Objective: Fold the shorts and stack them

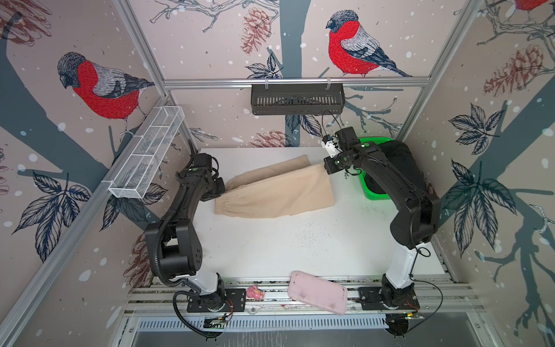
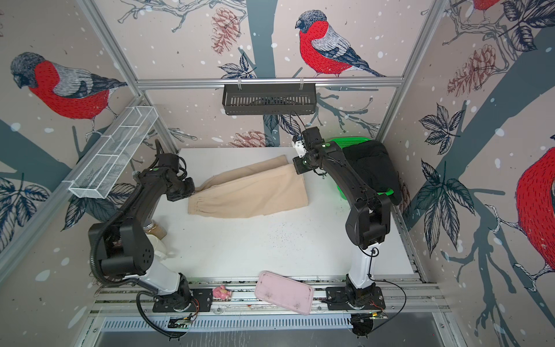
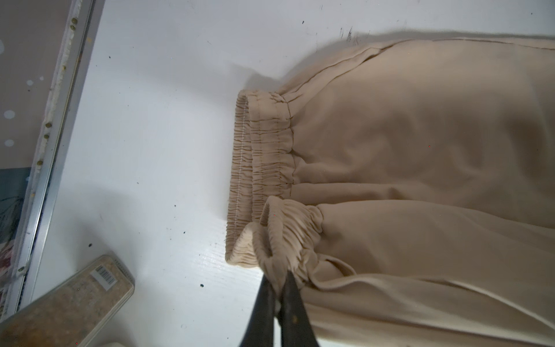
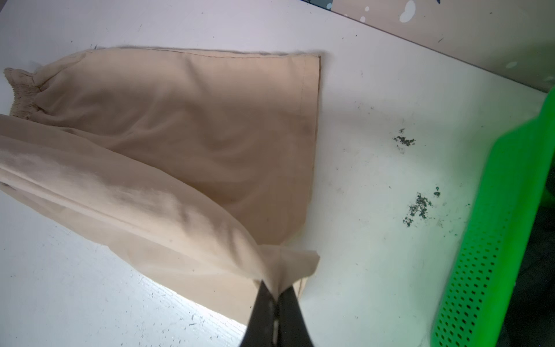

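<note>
White speckled tabletop (image 1: 270, 246), bird-print walls. Front edge: pink oblong tray (image 1: 317, 292). Centre: beige shorts (image 1: 279, 192), soft, gathered waistband leftward; left pincer (image 3: 277, 282) clamped on waistband, right pincer (image 4: 274, 290) clamped on a hem corner. Far right: green mesh basket (image 1: 374, 196) holding black shorts (image 1: 402, 153), partly behind right arm.

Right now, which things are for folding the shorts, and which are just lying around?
For the job: beige shorts, pinched by the left gripper and right gripper; black shorts, piled in the green basket.

Just lying about: pink tray; small pink toy; white wire basket; black hanging basket.
</note>
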Tool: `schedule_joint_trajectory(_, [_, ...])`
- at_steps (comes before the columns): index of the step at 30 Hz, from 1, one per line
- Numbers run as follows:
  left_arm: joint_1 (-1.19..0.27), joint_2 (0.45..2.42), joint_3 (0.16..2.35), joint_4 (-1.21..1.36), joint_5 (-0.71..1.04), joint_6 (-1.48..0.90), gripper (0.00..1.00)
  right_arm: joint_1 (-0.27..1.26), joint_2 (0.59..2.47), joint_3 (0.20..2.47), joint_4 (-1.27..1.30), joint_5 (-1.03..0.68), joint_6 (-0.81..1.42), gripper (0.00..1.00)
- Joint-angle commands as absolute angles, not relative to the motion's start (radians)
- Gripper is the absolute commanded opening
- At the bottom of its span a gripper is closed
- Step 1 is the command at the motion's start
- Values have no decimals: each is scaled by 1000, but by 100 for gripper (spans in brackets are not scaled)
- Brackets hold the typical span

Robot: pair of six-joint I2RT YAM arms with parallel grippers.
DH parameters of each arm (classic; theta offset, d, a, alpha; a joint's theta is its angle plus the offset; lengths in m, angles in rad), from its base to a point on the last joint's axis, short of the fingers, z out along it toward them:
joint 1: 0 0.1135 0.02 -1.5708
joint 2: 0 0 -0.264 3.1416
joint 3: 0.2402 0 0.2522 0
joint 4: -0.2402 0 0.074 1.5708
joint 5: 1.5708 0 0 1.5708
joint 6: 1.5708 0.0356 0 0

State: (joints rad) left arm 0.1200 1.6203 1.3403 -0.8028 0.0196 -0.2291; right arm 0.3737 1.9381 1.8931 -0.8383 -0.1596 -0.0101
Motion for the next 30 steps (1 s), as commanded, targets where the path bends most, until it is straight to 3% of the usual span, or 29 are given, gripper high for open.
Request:
schedule_joint_trajectory(1, [136, 1662, 1382, -831, -152, -200, 0, 354, 1993, 1959, -852, -55, -28, 1])
schedule_joint_trajectory(20, [141, 1913, 1554, -826, -176, -230, 0, 339, 2284, 2172, -851, -139, -14, 2])
schedule_joint_trajectory(22, [141, 1930, 1567, -823, -177, -232, 0, 338, 2312, 2198, -856, -149, -14, 8])
schedule_joint_trajectory(25, [141, 1950, 1578, -819, -180, -236, 0, 336, 2343, 2218, -848, -160, -11, 28])
schedule_joint_trajectory(27, [141, 1956, 1584, -815, -187, -239, 16, 336, 2353, 2220, -830, -162, -5, 44])
schedule_joint_trajectory(30, [141, 1954, 1600, -812, -202, -240, 62, 333, 2349, 2218, -809, -180, 6, 57])
